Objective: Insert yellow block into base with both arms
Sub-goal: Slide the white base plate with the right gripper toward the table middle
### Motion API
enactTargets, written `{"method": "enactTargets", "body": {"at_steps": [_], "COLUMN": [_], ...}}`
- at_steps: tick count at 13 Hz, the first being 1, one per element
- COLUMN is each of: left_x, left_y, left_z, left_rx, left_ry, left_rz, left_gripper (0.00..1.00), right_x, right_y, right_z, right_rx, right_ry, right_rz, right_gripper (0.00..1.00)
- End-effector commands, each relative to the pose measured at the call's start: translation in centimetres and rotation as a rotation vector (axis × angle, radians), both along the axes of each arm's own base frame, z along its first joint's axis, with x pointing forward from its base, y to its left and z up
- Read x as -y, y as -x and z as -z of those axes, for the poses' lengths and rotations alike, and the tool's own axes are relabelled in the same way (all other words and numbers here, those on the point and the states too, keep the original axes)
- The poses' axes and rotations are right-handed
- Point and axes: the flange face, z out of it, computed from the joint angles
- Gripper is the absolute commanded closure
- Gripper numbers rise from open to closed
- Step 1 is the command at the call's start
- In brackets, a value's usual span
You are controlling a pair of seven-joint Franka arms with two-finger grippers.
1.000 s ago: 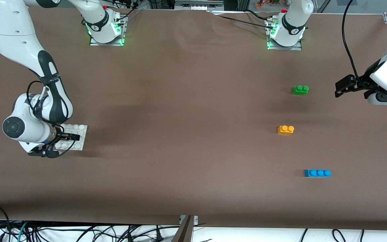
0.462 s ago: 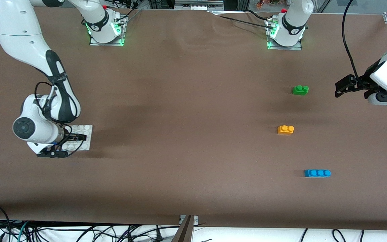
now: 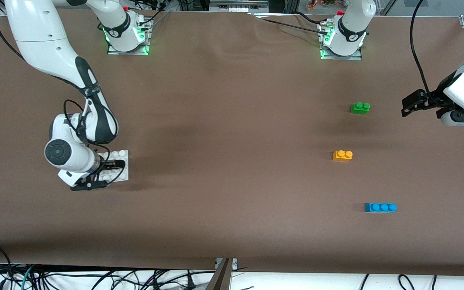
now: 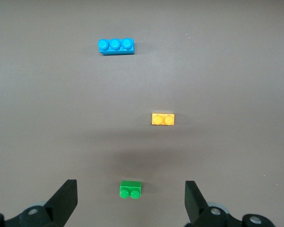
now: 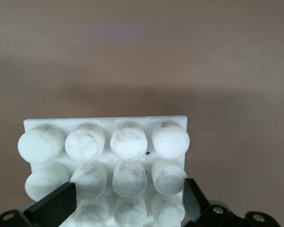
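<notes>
The yellow block [image 3: 342, 155] lies alone on the brown table toward the left arm's end; it also shows in the left wrist view [image 4: 163, 119]. The white studded base [image 3: 121, 174] sits toward the right arm's end, and it shows large in the right wrist view [image 5: 104, 142]. My right gripper [image 3: 113, 169] is low at the table, open over the base, with one finger at its edge and the other over its studs. My left gripper [image 3: 405, 106] is open and empty, up over the table's left-arm end beside the green brick; its fingers stand wide apart [image 4: 130, 198].
A green two-stud brick [image 3: 360, 107] lies farther from the front camera than the yellow block. A blue three-stud brick [image 3: 381, 207] lies nearer to the camera. Both show in the left wrist view, green [image 4: 131, 190] and blue [image 4: 116, 46].
My right gripper has moved toward the middle of the table, and the base has moved with it. The left arm and the three bricks have not moved.
</notes>
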Motion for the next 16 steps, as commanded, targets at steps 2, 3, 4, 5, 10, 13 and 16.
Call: {"method": "enactTargets", "body": {"at_steps": [2,3,4,5,10,13,16], "left_x": [0.0,0.0,0.0,0.0,0.0,0.0,0.0], "left_y": [0.1,0.0,0.1,0.0,0.0,0.0,0.0], "left_z": [-0.5,-0.5,-0.5,-0.5,-0.5,-0.5,-0.5], "left_rx": [-0.001,0.001,-0.002,0.001,0.001,-0.001,0.001], "left_ry": [-0.017,-0.017,-0.017,-0.017,-0.017,-0.017,-0.017], "left_rz": [0.011,0.011,0.012,0.011,0.012,0.012,0.012], "left_gripper": [0.00,0.00,0.00,0.00,0.00,0.00,0.00], "right_x": [-7.2,-8.4,-9.5,-11.2,-21.3,-26.2,-30.8], "right_y": [1.4,1.4,1.6,1.9,3.5,5.0,6.4], "right_z": [4.2,4.5,4.7,5.1,4.8,4.7,4.7], "right_rx": [-0.019,-0.019,-0.018,-0.018,0.015,0.029,0.045], "right_ry": [-0.100,-0.111,-0.109,-0.096,-0.094,-0.097,-0.103], "right_rz": [0.000,-0.002,0.033,0.066,0.144,0.158,0.171], "right_gripper": [0.00,0.00,0.00,0.00,0.00,0.00,0.00]}}
